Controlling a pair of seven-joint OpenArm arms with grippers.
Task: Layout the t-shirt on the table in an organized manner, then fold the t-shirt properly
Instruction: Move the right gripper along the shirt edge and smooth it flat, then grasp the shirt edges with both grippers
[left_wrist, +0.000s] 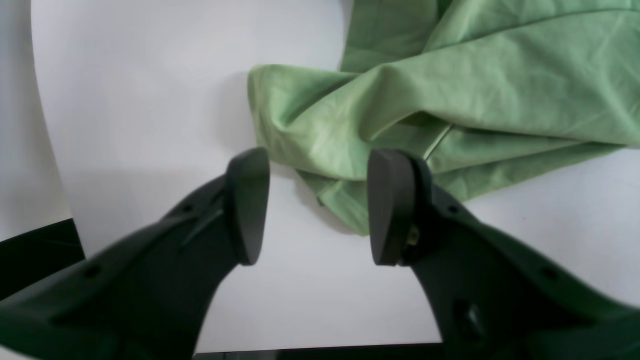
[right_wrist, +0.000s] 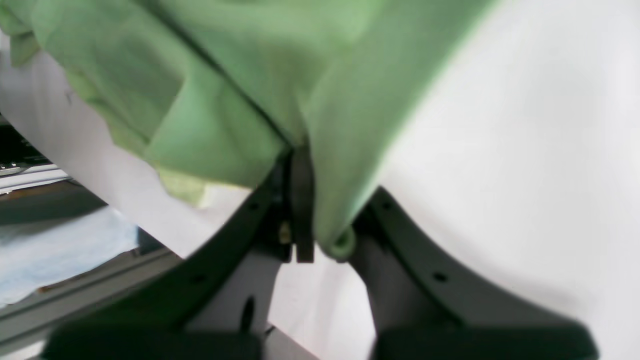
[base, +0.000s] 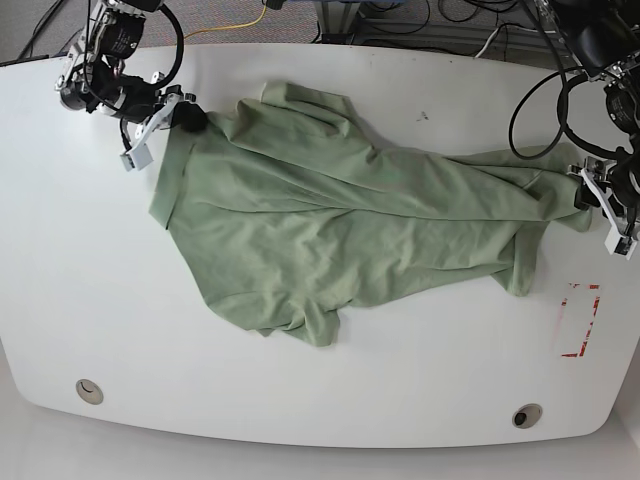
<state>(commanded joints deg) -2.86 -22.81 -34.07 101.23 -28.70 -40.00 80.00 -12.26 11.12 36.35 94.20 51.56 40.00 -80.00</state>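
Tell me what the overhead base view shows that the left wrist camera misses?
Only the base view shows the whole t-shirt spread out wrinkled, the right gripper pinching one end, the red marking and two grommet holes. Only the left wrist view shows the left gripper up close, jaws apart, with a bunched shirt end between its fingertips. Both show green fabric on the white table.

T-shirt (base: 340, 230) spread across middle of table (base: 300, 400), rumpled. Right gripper (base: 186, 118) at its far-left corner, left gripper (base: 585, 196) at its right end. Red marking (base: 578, 320) right of shirt; two grommet holes (base: 89, 391) along near edge
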